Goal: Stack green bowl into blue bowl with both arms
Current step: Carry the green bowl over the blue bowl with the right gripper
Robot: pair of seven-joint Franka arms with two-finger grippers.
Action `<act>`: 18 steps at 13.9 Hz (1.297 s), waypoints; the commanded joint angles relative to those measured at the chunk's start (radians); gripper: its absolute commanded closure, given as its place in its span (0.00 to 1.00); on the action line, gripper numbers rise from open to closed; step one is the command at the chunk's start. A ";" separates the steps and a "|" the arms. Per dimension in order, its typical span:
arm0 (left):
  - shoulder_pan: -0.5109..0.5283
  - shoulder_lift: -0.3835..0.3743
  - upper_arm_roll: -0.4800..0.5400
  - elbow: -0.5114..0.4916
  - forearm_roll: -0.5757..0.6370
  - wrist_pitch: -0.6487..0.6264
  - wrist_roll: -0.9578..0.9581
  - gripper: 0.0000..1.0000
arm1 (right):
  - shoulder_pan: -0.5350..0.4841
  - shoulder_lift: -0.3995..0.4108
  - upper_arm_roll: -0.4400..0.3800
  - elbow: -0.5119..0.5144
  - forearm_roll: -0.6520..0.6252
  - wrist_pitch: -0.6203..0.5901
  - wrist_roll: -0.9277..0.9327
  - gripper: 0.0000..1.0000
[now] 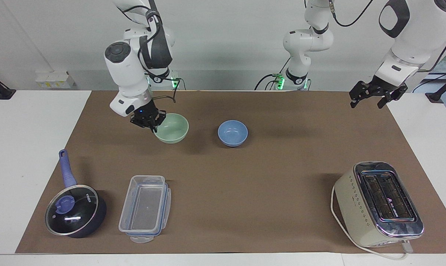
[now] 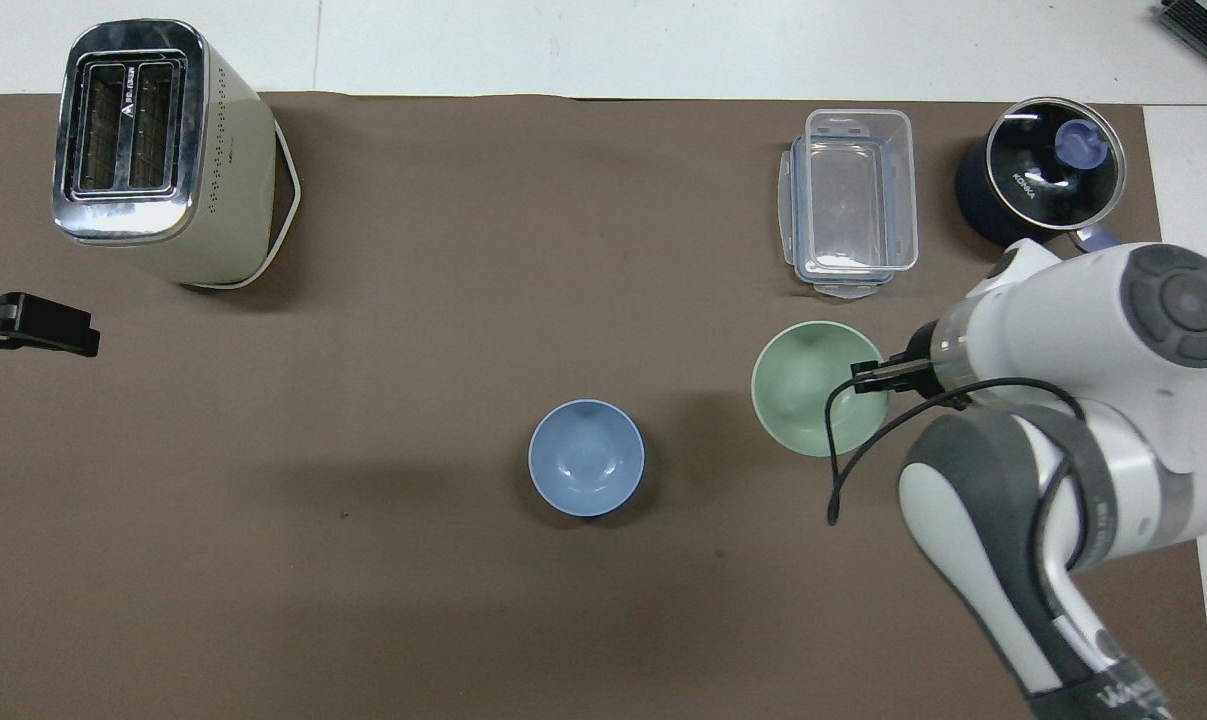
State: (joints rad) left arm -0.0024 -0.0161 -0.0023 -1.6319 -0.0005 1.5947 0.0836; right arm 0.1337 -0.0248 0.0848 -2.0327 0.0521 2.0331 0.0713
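Right gripper [image 1: 153, 123]: I see it pinching green bowl [image 1: 172, 128] rim, aloft at 3 o'clock of blue bowl [image 1: 232, 133].
Left gripper [image 1: 368, 96]: waiting, fingers spread, empty.

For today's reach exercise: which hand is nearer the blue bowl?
Right. The right hand holds the green bowl up in the air beside the blue bowl; the left hand waits over the mat's edge at its own end.
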 commanded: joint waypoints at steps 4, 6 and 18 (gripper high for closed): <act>0.004 0.005 -0.004 0.018 0.022 -0.024 -0.012 0.00 | 0.182 0.014 0.004 -0.007 0.031 0.024 0.165 1.00; 0.004 0.005 -0.004 0.018 0.022 -0.024 -0.012 0.00 | 0.201 0.051 0.007 -0.008 0.080 0.067 0.173 1.00; 0.004 0.005 -0.004 0.018 0.022 -0.024 -0.012 0.00 | 0.337 0.169 0.015 0.006 0.118 0.174 0.320 1.00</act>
State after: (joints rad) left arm -0.0024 -0.0161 -0.0023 -1.6319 -0.0005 1.5946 0.0833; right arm 0.4708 0.1298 0.0895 -2.0349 0.1459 2.2000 0.3779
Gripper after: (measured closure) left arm 0.000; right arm 0.952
